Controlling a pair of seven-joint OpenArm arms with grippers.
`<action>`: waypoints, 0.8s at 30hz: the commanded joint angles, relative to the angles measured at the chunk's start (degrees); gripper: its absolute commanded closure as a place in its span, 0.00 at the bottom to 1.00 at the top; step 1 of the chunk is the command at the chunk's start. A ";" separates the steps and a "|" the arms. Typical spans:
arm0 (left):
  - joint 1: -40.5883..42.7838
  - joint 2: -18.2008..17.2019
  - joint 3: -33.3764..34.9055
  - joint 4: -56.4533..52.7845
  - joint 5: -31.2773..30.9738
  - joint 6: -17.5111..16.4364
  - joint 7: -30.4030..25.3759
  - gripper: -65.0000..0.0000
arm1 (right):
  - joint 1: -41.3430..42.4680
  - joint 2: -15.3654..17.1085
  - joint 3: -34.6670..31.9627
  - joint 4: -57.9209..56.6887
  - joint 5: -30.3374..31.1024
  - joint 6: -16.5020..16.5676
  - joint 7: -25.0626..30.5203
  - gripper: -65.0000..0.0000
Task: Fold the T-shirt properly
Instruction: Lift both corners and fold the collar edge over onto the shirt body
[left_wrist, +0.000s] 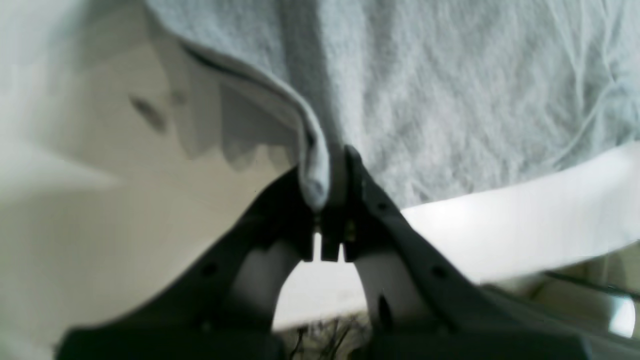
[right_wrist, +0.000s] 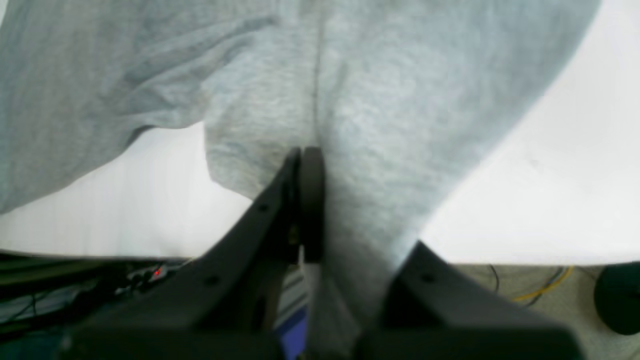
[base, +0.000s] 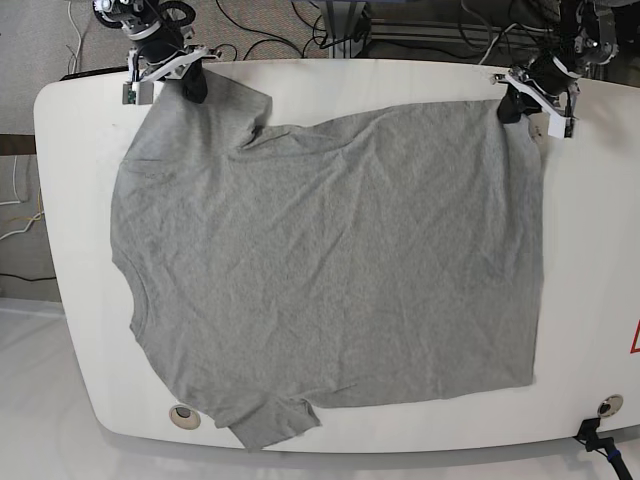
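Note:
A grey T-shirt (base: 330, 270) is spread out over the white table (base: 400, 80), its far edge held up by both grippers, its collar toward the left edge and its hem toward the right. My right gripper (base: 192, 84) is at the far left, shut on the upper sleeve; the cloth (right_wrist: 350, 150) drapes between and over its fingers (right_wrist: 305, 200). At the far right, my left gripper (base: 512, 104) is shut on the top hem corner, and a fold of fabric (left_wrist: 315, 165) sits pinched between its fingertips (left_wrist: 332, 190). The lower sleeve (base: 270, 420) lies near the front edge.
Cables (base: 270, 40) and equipment lie on the floor beyond the far edge of the table. Two round holes (base: 183, 414) (base: 606, 404) sit in the table near its front corners. A red marking (base: 633, 340) shows at the right edge.

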 joint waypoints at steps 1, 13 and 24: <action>1.33 -1.81 -1.61 2.04 -0.75 -0.40 -0.80 1.00 | -2.07 0.43 1.99 1.96 1.17 0.93 1.18 1.00; 8.10 -2.07 -7.41 9.34 -0.93 -0.49 -0.80 1.00 | -5.68 0.34 5.77 3.63 1.25 9.98 1.18 1.00; -5.96 0.57 -8.02 10.39 -1.02 -0.40 -0.80 1.00 | 7.60 3.68 7.88 3.46 1.25 13.59 0.66 1.00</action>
